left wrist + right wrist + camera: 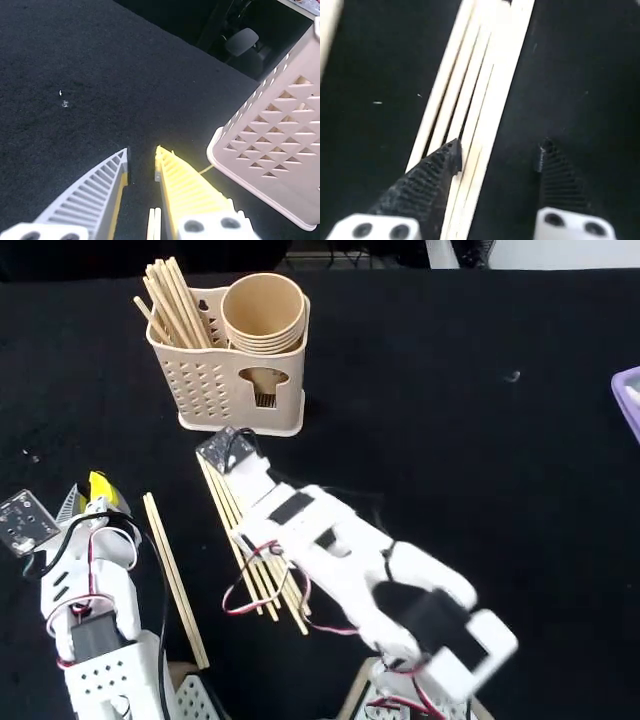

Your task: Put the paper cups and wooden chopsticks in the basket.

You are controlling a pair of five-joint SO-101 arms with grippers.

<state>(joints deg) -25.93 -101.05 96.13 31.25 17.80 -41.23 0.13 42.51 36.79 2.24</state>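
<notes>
In the high view the basket [225, 390] stands at the far left of the table [480, 460], with the paper cups [263, 310] stacked in its right compartment and some chopsticks upright in its left one. A bundle of chopsticks [225, 515] lies flat in front of it, its long axis running from near the basket's foot toward the near edge and slanting right. The right arm comes in from the near right at an angle above the bundle. A loose pair [175, 575] lies just left of the bundle and roughly parallel to it, close beside the left gripper [95, 490]. In the left wrist view the left gripper [141, 150] has its jaws a little apart with nothing between the tips. An end of the loose pair [154, 225] shows low between them, and the basket [280, 150] is off to one side. In the right wrist view the right gripper [498, 146] is spread wide just above the bundle [470, 90]. One jaw is over the sticks, the other over bare table, and the sticks run straight ahead along the gripper's reach. The right arm looks the nearer one to this bundle, and closing would likely need a sideways shift to straddle it.
</notes>
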